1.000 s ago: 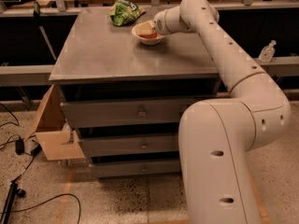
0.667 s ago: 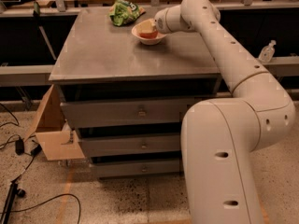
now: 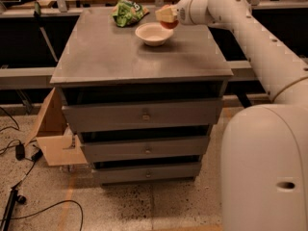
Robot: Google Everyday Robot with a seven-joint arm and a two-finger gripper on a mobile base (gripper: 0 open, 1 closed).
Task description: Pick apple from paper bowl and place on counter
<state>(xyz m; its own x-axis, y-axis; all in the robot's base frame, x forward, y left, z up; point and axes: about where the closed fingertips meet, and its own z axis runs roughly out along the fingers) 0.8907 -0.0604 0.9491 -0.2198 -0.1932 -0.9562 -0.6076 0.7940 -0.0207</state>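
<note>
apple [image 3: 169, 24] clamped in tool [image 3: 164, 15], held just above far right rim of paper bowl [image 3: 154, 41]; bowl looks empty. height likely for clearing the rim. open bench [image 3: 120, 57] near-left suits set-down, away from green snack bag [image 3: 127, 12].

Light: dim and warm, coming down from overhead — the counter [image 3: 120, 52] is giving off a dull sheen.
Shadows: black is pooling under the counter's lip and behind it.
Gripper: hanging just above the paper bowl's [image 3: 153, 41] far rim, the gripper [image 3: 166, 17] is glowing pale yellow — the apple [image 3: 169, 25] clasped beneath it seems half in shade.
</note>
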